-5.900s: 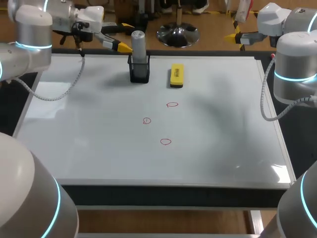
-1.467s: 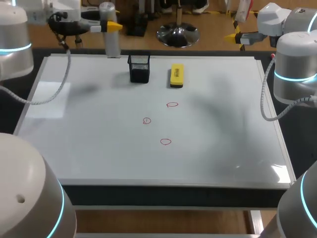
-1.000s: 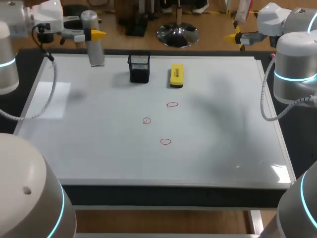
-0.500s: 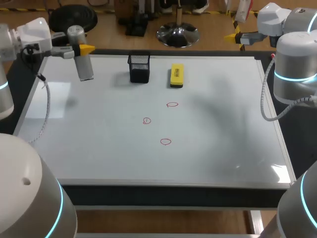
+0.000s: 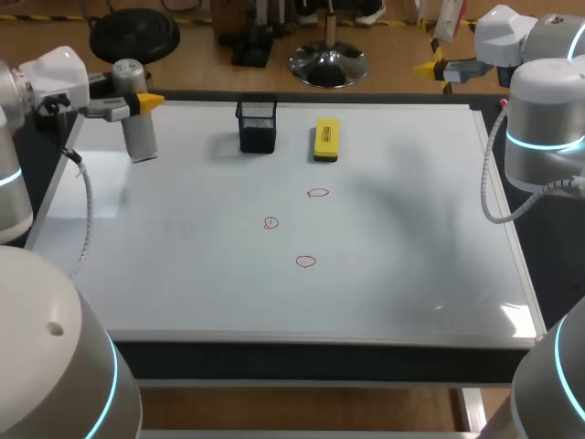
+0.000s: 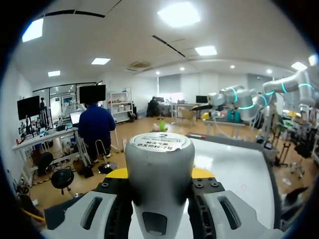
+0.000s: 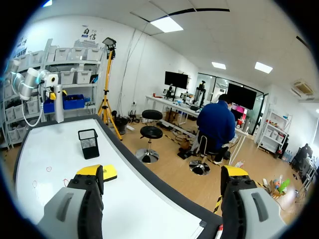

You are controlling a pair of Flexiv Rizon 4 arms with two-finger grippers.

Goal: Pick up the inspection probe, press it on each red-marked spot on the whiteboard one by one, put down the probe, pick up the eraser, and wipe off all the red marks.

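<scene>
Whiteboard (image 5: 411, 274) below: our left gripper (image 5: 137, 102) pinches the upright probe (image 5: 138, 142) left of the cup (image 5: 257, 126) — red marks (image 5: 305, 261) lie in front. Our right gripper (image 7: 162, 174) is spread.

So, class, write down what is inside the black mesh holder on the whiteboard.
Nothing shows inside the black mesh holder, and no object rises above its rim. Its dark floor cannot be made out. The probe is outside it, clamped in the left gripper.

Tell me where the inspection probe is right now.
In the head view, the inspection probe is clamped in the left pincer over the far left corner of the whiteboard, left of the black mesh holder.
</scene>
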